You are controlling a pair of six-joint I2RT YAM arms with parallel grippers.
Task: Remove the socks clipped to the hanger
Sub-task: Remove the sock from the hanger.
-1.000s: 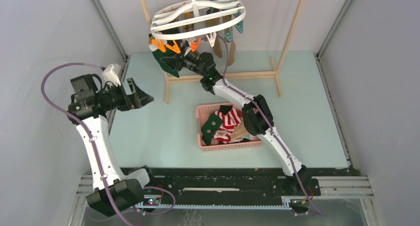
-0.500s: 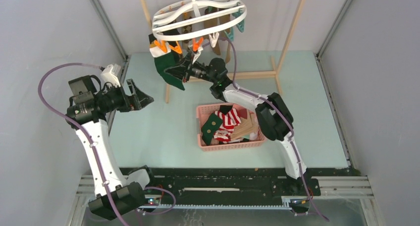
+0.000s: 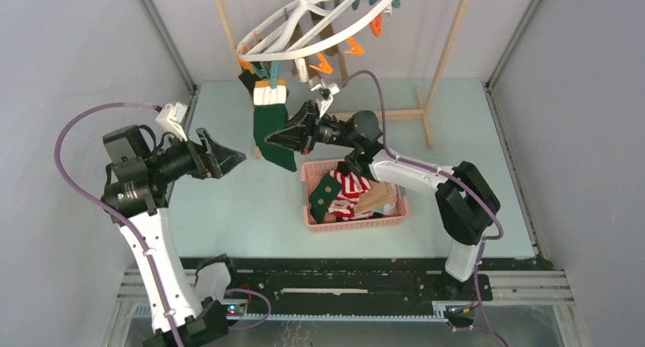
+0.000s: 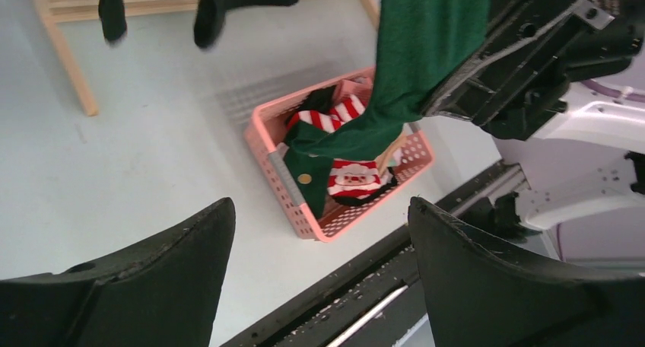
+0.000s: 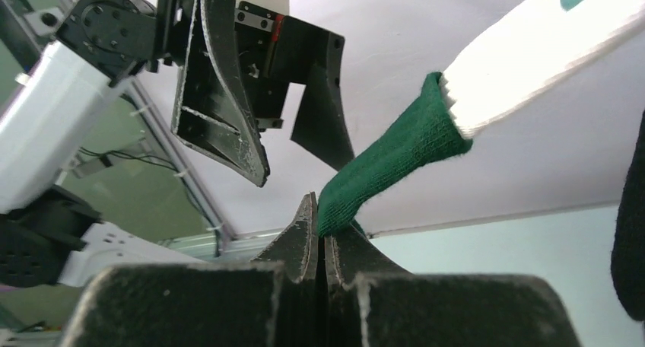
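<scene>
One green sock (image 3: 268,119) sits clamped in the right gripper (image 3: 272,142); a hard tug could swing the tilted hanger (image 3: 306,7) wildly.

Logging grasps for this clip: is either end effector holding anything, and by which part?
Right end effector: shut on the dark green sock, pinching its lower green part. Left end effector: open, holding nothing.

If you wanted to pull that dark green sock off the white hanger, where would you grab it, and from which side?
Its lower foot end, from the right, where the right pincer is shut on it. The green sock hangs flat and loose below its clipped white cuff, so that end is thin and clear of the hanger.
</scene>
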